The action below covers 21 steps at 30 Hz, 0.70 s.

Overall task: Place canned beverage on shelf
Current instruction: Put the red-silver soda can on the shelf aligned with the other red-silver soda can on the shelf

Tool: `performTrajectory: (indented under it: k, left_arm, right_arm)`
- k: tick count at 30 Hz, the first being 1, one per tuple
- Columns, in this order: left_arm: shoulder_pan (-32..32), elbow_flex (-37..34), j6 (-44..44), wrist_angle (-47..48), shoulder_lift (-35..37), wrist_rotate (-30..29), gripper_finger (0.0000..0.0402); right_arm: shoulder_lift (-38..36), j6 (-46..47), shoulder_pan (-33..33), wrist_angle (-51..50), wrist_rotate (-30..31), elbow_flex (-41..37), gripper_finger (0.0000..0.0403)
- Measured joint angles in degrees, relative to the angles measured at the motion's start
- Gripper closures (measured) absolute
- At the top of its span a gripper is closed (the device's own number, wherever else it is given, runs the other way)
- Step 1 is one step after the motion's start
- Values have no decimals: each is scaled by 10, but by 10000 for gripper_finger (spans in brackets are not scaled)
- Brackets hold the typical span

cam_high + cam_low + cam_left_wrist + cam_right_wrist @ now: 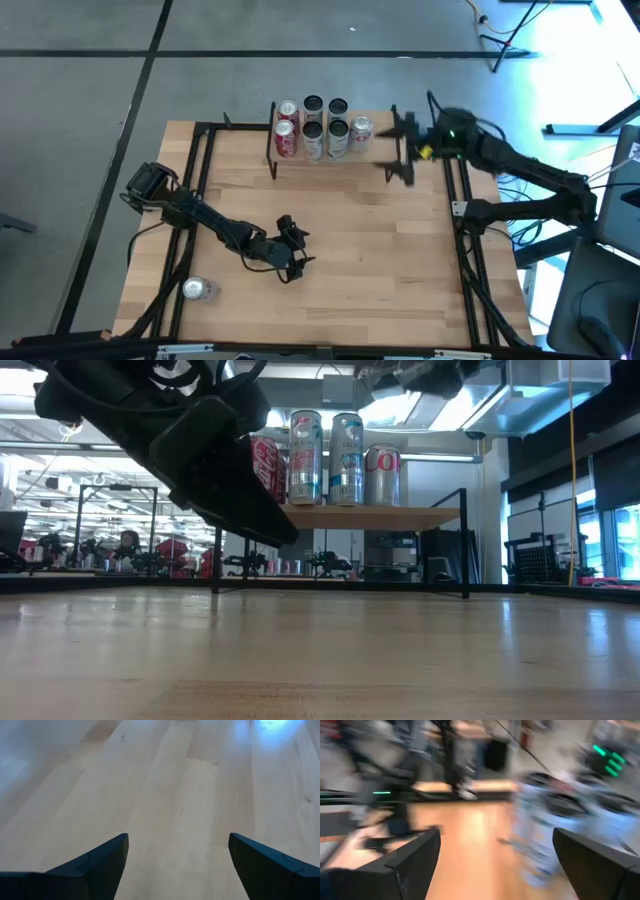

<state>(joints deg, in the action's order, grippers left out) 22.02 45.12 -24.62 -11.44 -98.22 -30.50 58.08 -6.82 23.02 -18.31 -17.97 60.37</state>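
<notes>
The shelf [370, 517], a light plank on a thin black frame, stands at the table's far middle. Several cans [312, 128] stand upright on its top, red ones at its left end and silver ones beside them. One more silver can [198, 289] stands upright on the table near the near left corner. My left gripper [293, 250] is open and empty, low over the bare wood [177, 865] in the middle of the table. My right gripper [398, 148] is open and empty, just right of the shelf's right end. Its wrist view [495, 865] is blurred, with cans [545, 835] ahead.
Black frame rails [205, 160] run along the table's left and right sides. The middle and near right of the wooden tabletop [380, 270] hold no objects. Cables and stands lie on the floor beyond the table's right edge.
</notes>
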Motion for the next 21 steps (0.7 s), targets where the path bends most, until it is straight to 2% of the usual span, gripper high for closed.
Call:
performTrajectory:
  k: [3, 5, 7, 9, 14, 17, 21]
  left_arm:
    - [-11, 13, 2, 29, 19, 9, 73]
    - [-12, 39, 3, 83, 34, 14, 73]
    - [-7, 79, 1, 162, 47, 14, 73]
    - [-2, 129, -24, 280, 56, 14, 73]
    - [13, 263, -143, 575, 61, 15, 73]
    - [28, 336, -240, 709, 61, 69, 73]
    - [66, 405, -370, 836, 61, 144, 73]
  right_arm:
    - [-44, 0, -56, 95, -26, -81, 33]
    - [-64, 0, -97, 158, -26, -138, 33]
    - [-77, 0, -140, 212, -26, -186, 33]
    - [-81, -1, -182, 266, -26, -223, 33]
    - [-69, -32, -277, 340, -18, -263, 33]
    - [-51, -41, -318, 364, 14, -264, 33]
    - [-20, -35, -354, 395, 67, -265, 33]
